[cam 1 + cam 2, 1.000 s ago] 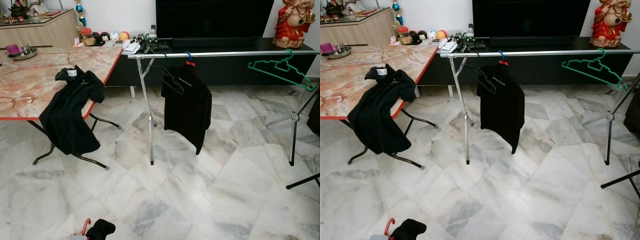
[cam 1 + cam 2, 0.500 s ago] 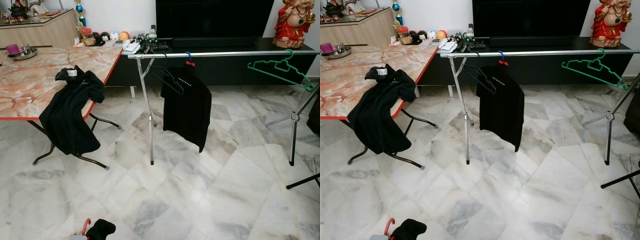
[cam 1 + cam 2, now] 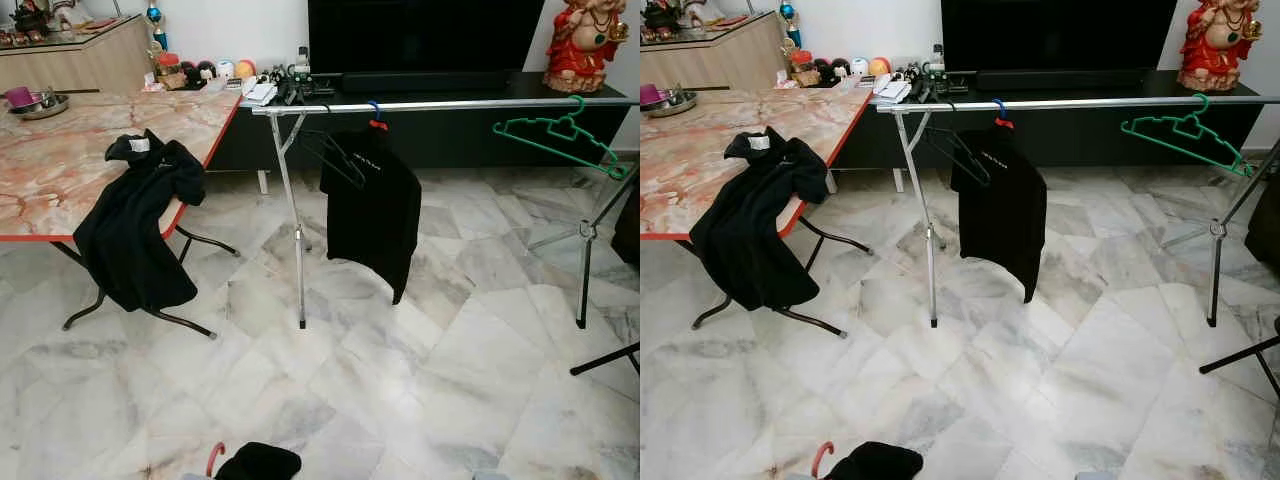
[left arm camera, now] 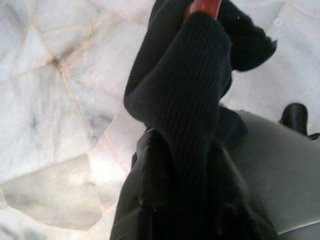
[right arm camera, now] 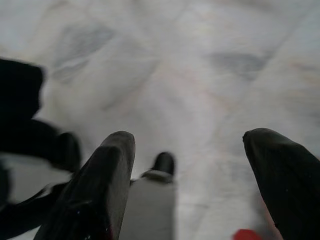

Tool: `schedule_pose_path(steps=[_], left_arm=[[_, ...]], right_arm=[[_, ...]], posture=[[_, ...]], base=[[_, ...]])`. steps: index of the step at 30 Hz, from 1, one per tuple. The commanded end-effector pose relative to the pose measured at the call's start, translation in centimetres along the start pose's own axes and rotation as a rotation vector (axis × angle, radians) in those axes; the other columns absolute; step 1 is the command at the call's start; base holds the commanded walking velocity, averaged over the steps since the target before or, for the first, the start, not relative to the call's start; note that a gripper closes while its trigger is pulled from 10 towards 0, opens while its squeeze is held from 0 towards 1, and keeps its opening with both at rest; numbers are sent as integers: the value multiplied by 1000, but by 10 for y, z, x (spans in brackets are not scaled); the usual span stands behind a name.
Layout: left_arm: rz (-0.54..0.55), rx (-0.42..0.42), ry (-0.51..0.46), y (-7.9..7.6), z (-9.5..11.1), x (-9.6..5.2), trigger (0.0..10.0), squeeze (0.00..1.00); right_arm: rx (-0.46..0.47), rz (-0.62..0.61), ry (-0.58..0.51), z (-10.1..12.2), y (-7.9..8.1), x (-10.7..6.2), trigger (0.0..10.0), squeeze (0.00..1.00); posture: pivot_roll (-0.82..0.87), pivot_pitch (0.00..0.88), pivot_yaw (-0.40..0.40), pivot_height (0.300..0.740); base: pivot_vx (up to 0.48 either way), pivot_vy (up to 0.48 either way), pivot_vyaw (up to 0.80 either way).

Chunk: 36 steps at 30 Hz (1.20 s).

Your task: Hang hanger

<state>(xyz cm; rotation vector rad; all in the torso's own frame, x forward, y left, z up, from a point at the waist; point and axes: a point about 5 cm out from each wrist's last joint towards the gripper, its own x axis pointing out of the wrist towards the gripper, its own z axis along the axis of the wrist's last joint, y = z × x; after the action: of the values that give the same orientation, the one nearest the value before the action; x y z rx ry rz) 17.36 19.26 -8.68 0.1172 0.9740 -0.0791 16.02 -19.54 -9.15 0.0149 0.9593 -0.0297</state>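
Below, black garment [image 3: 259,461] now nearer centre

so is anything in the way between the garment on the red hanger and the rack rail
Nothing visible. Open marble floor lies between the left gripper's black garment on its red hanger and the rail.

Counted 3 black garments: on table [image 3: 138,224], on rail [image 3: 372,222], w/ red hanger [image 3: 258,462]. 2 empty hangers: black [image 3: 338,157], green [image 3: 562,137].
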Motion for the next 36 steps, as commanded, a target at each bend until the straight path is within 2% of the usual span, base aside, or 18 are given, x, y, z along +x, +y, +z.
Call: schedule_pose_path(steps=[1,9,11,17,27,36], left_arm=[[13,12,11,1,-4,-1,10000,0],[37,17,-2,2,-2,-1,10000,0],[51,4,-13,6,0,-1,10000,0],[27,9,-19,9,2,-1,10000,0],[48,8,-53,13,8,-1,10000,0],[39,10,-78,8,17,1,10000,0]], right_arm=[[-6,17,10,-3,4,0,10000,0],[25,-8,1,0,2,0,10000,0],[56,-22,-9,1,0,0,10000,0],[86,-31,-21,3,-1,1,10000,0],[78,-28,-14,2,-2,0,10000,0],[78,-22,-19,3,-1,1,10000,0]], posture=[[18,49,38,740],[21,49,40,740],[22,49,40,740],[21,49,41,740],[19,51,40,740],[19,49,40,740]], base=[[0,0,0],[0,0,0],[0,0,0],[0,0,0],[275,0,0],[309,0,0]])
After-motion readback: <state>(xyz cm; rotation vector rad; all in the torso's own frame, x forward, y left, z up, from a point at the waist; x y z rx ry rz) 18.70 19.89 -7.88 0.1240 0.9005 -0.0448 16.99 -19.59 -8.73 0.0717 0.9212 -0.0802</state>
